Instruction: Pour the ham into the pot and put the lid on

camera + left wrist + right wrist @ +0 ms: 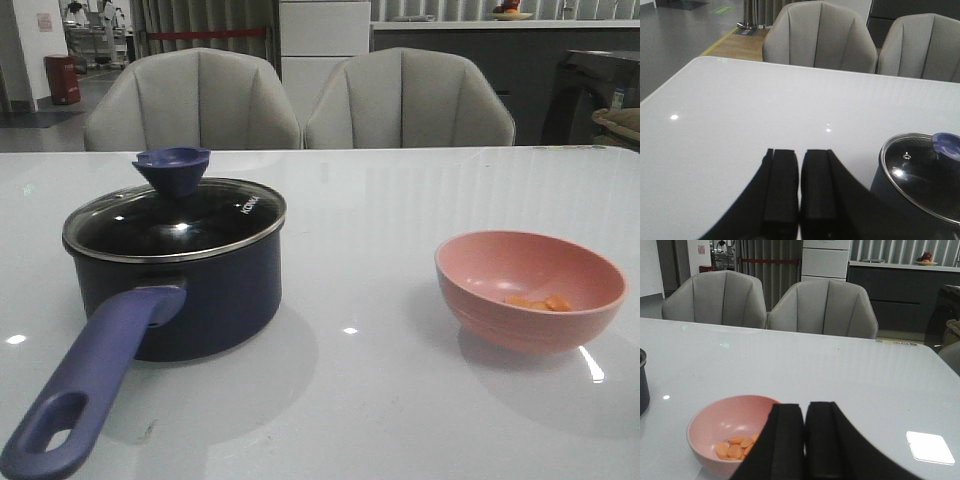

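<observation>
The pot (200, 290) stands on the left part of the white desk (380, 400) in the front view, its long purple-blue handle (90, 395) reaching toward the near edge; the lid (175, 225) sits on the pot's rim, closing it, with the blue knob (172, 168) standing above the glass toward its far side; small white lettering shows on the glass. The ham (540, 301) lies as a few orange slices in the bottom of a pink bowl (530, 290), which stands on the right part of the desk, well apart from the pot; two grey chairs (300, 100) stand behind the far edge.

Neither arm shows in the front view. In the left wrist view the left end effector (799, 185) has its two black fingers pressed together with nothing between them; the lidded pot stands near it, off to one side, not touching. In the right wrist view the right end effector (805, 440) likewise has its fingers together and empty; the pink bowl lies just beside and partly behind them, the ham slices close to the nearer finger (785, 440); whether finger and bowl touch cannot be told.
</observation>
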Tool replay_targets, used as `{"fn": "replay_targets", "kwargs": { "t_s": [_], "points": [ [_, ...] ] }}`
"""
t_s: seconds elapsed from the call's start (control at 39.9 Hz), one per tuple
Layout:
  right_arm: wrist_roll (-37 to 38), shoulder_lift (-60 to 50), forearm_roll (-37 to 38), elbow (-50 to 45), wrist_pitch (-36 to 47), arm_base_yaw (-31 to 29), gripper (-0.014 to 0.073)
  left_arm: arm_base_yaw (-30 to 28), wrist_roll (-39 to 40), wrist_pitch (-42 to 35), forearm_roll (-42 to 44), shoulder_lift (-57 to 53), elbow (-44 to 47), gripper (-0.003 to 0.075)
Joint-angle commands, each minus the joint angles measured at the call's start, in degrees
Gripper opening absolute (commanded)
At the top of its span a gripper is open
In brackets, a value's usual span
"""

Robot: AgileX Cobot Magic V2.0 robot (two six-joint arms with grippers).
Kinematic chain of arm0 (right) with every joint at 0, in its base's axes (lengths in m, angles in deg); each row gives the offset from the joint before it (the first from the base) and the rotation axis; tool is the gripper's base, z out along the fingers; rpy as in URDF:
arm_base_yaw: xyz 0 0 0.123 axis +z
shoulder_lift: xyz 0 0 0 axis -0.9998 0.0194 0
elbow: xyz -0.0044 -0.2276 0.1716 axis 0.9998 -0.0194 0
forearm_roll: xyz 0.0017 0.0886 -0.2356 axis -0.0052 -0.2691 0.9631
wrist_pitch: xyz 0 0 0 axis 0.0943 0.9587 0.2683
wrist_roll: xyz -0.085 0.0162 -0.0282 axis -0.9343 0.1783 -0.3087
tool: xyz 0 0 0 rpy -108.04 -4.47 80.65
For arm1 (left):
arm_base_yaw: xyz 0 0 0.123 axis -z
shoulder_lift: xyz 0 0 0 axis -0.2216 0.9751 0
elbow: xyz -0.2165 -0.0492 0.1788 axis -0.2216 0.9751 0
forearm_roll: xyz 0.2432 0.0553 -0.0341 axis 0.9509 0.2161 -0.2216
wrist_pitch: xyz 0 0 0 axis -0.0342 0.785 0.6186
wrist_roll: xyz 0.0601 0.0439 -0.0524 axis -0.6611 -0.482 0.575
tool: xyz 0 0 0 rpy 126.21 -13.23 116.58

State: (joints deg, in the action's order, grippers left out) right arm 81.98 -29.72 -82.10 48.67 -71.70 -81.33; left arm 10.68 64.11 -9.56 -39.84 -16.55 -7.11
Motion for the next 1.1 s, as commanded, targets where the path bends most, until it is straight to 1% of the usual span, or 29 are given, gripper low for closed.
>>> {"fn": "replay_targets", "kwargs": {
  "t_s": [0.0, 0.1, 0.23, 0.33, 0.43, 0.48, 0.58, 0.63, 0.68, 0.83, 0.95, 1.08],
  "points": [
    [-0.17, -1.09, 0.55, -0.58, 4.75, -0.4, 0.016, 0.31, 0.46, -4.25, -0.91, 1.12, -1.63, 0.0121],
    [-0.17, -1.09, 0.55, -0.58, 4.75, -0.4, 0.016, 1.14, 0.46, -4.71, -0.91, 1.12, -0.37, 0.0121],
    [-0.17, -1.09, 0.55, -0.58, 4.75, -0.4, 0.016, 3.4, 0.36, -2.94, -0.78, 1.24, -0.35, 0.0131],
    [-0.17, -1.09, 0.55, -0.58, 4.75, -0.4, 0.016, 5.21, 0.36, -1.49, 0.93, 1.88, -0.91, 0.0181],
    [-0.17, -1.09, 0.55, -0.58, 4.75, -0.4, 0.016, 6.65, 0.36, -1.36, 1.82, 3.14, -1.74, 0.031],
    [-0.17, -1.09, 0.55, -0.58, 4.75, -0.4, 0.016, 7.11, -0.11, -1.36, 1.94, 3.97, -2.15, 0.0395],
    [-0.17, -1.09, 0.55, -0.58, 4.75, -0.4, 0.016, 7.63, -0.22, -1.25, 2.43, 5.93, -2.73, 0.0529],
    [-0.17, -1.09, 0.55, -0.58, 4.75, -0.4, 0.016, 7.63, -0.22, -1.01, 2.55, 7.07, -3.11, 0.057],
    [-0.17, -1.09, 0.55, -0.58, 4.75, -0.4, 0.016, 7.63, -0.22, -0.57, 2.55, 8.32, -3.66, 0.0593],
    [-0.17, -1.09, 0.55, -0.58, 4.75, -0.4, 0.016, 9.1, -0.22, 3.68, 2.45, 13.4, -7.99, 0.06],
    [-0.17, -1.09, 0.55, -0.58, 4.75, -0.4, 0.016, 12.28, -0.22, 9.35, 2.45, 20.1, -14.06, 0.06],
    [-0.17, -1.09, 0.55, -0.58, 4.75, -0.4, 0.016, 15.72, -0.22, 12.44, 1.1, 28.61, -20.57, 0.06]
  ]
}}
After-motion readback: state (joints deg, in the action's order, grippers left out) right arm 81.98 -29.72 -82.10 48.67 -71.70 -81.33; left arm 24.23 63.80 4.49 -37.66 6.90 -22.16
